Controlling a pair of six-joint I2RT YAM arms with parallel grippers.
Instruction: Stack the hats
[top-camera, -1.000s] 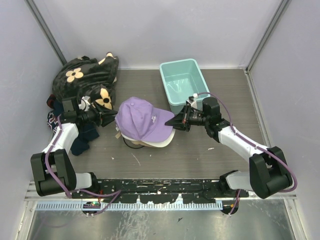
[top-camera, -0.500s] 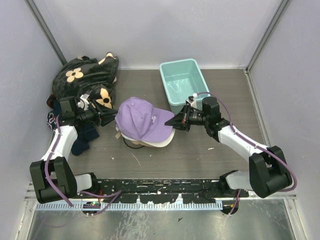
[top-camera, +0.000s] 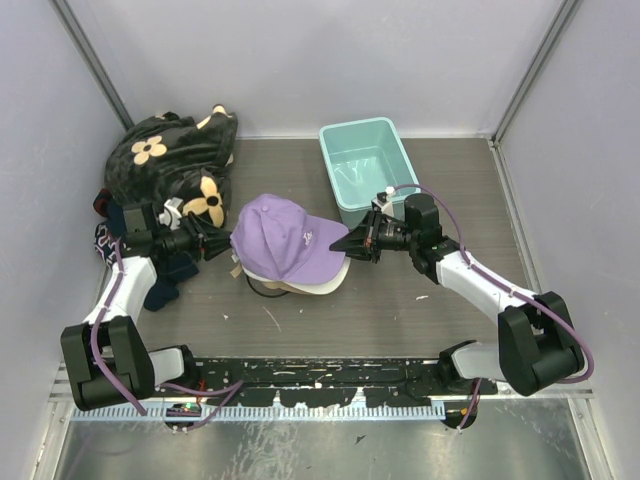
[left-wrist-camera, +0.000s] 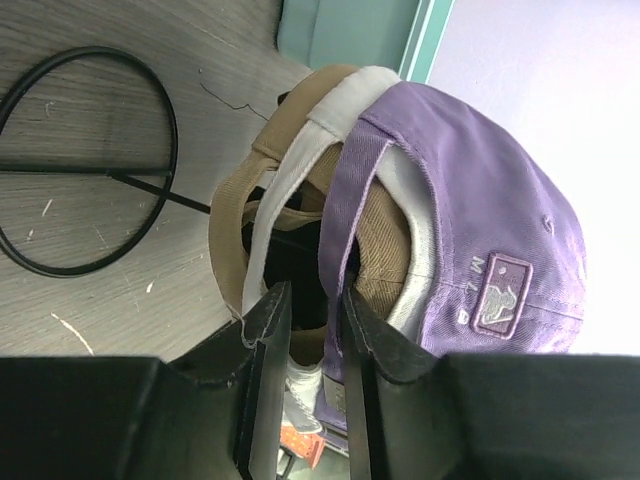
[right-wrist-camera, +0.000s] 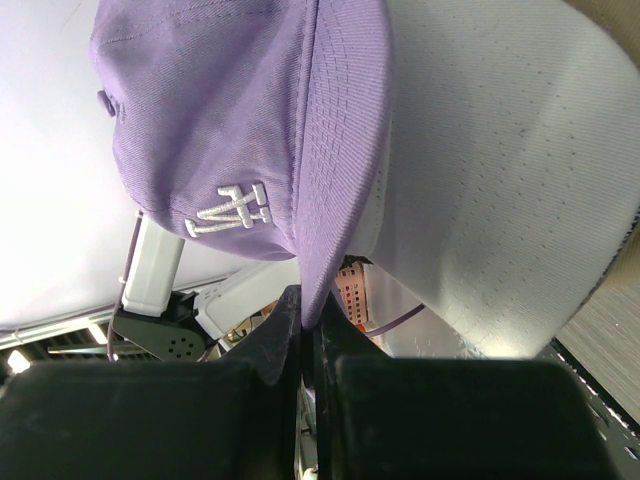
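The hats lie stacked in the middle of the table, with the purple hat (top-camera: 281, 238) on top. A white hat (right-wrist-camera: 500, 180) and a tan hat (left-wrist-camera: 232, 205) sit nested under it. My right gripper (top-camera: 346, 243) is shut on the tip of the purple brim (right-wrist-camera: 335, 150), from the right side. My left gripper (top-camera: 214, 243) is at the back of the stack. Its jaws stand a little apart, and the purple back strap (left-wrist-camera: 338, 200) runs down between them, against the right finger (left-wrist-camera: 365, 325). The left gripper (left-wrist-camera: 310, 305) also has a white strap end between its fingers.
A teal bin (top-camera: 365, 170) stands behind the right gripper. Black fabric with tan flowers (top-camera: 170, 150) is heaped at the back left, with dark navy clothing (top-camera: 165, 280) in front of it. A black wire ring (left-wrist-camera: 90, 160) lies on the table beside the stack.
The left gripper's jaws have narrowed around the hats' back straps and its wrist has shifted slightly. The right gripper and the stack have stayed in place.
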